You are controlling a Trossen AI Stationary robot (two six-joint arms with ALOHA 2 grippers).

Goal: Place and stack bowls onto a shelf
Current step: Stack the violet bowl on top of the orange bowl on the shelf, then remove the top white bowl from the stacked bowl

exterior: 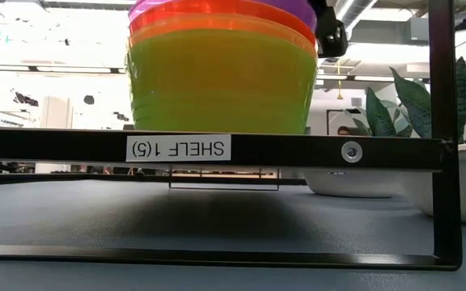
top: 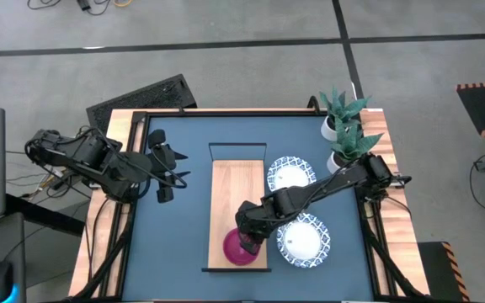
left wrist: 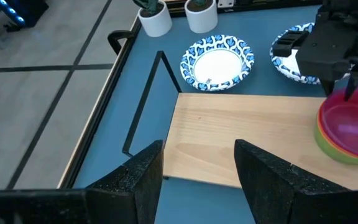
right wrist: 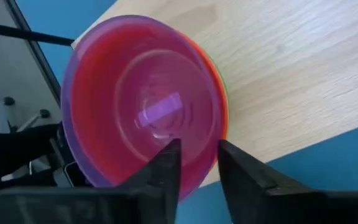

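A stack of translucent bowls (top: 241, 248), purple on top and green at the bottom (exterior: 221, 89), stands on the near end of the light-wood shelf (top: 238, 189). My right gripper (right wrist: 199, 165) is over the stack, slanting down. It is open, with one finger inside the top purple bowl (right wrist: 142, 112) and one outside its rim. Two white dishes with blue patterned rims (top: 290, 175) (top: 303, 240) rest on the blue tabletop to the right of the shelf. My left gripper (left wrist: 197, 177) hangs open above the table's left side (top: 168, 172), holding nothing. My right gripper's fingers (right wrist: 166, 174) stand on either side of the top purple bowl's rim (right wrist: 201, 149), one inside and one outside, coming from above at a slant. A gap shows between them, and I cannot tell whether either finger touches the rim. The bowl sits nested in the stack.
Two potted plants (top: 339, 114) (top: 354, 143) stand at the table's far right corner. A thin black frame (top: 237, 147) rises at the shelf's far end. The far half of the shelf's board (left wrist: 241, 124) is bare wood. A raised black metal border (top: 133, 135) edges the table.
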